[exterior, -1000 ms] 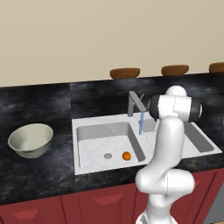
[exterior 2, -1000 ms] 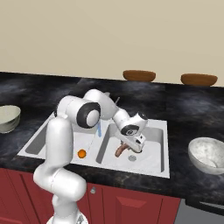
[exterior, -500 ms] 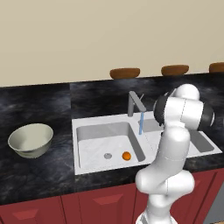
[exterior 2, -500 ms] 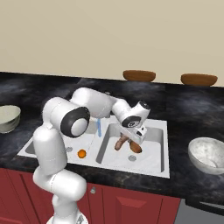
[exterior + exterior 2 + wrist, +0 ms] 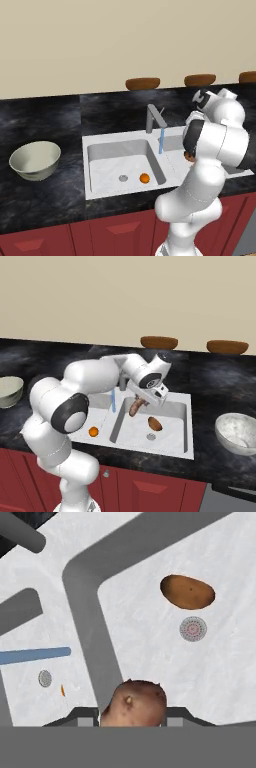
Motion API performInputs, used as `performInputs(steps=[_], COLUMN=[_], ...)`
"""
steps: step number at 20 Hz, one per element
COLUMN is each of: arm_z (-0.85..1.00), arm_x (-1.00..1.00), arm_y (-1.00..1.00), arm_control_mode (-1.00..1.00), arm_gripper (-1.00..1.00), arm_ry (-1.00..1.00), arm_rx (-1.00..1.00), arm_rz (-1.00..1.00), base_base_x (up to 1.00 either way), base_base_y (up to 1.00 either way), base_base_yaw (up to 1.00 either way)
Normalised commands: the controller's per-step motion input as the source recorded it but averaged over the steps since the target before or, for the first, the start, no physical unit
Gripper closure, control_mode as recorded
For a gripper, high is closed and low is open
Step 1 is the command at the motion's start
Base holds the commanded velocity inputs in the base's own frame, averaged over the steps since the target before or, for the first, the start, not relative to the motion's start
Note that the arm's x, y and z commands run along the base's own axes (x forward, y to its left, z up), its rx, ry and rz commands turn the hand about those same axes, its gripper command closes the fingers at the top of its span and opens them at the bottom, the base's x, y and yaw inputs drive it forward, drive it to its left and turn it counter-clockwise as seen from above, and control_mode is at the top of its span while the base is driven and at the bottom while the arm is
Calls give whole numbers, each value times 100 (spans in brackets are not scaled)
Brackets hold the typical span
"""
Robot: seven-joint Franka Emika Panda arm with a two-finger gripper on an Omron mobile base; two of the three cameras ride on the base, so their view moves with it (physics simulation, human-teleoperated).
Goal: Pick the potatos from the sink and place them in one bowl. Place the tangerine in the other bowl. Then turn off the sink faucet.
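Observation:
My gripper hangs over the right basin of the white sink, shut on the longer reddish-brown potato. That potato sits between the fingertips in the hand view. The rounder potato lies on the basin floor beside the drain. In the left basin the tangerine rests near its drain. The grey faucet pours a blue stream. A cream-green bowl stands on the counter left of the sink, and a pale bowl stands to the right.
The counter is black stone with red cabinet fronts below. Brown oval things sit along the back wall. The faucet spout reaches over the divider between the basins, close to my forearm.
The gripper has closed on the longer potato and lifted it off the basin floor. The arm's elbow has swung round toward the right.

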Motion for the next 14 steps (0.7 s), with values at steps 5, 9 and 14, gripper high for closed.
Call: performInputs(steps=[5,9,14], arm_z=[67,66,41], arm_x=[-22,-31,-30], arm_y=[-7,-27,-28], arm_control_mode=[-100,-100,-100], arm_gripper=[100,100,100], arm_ry=[0,2,3], arm_rx=[-5,-9,-12], arm_rz=[-4,-10,-11], base_base_x=[0,0,0], base_base_y=[0,0,0], base_base_yaw=[0,0,0])
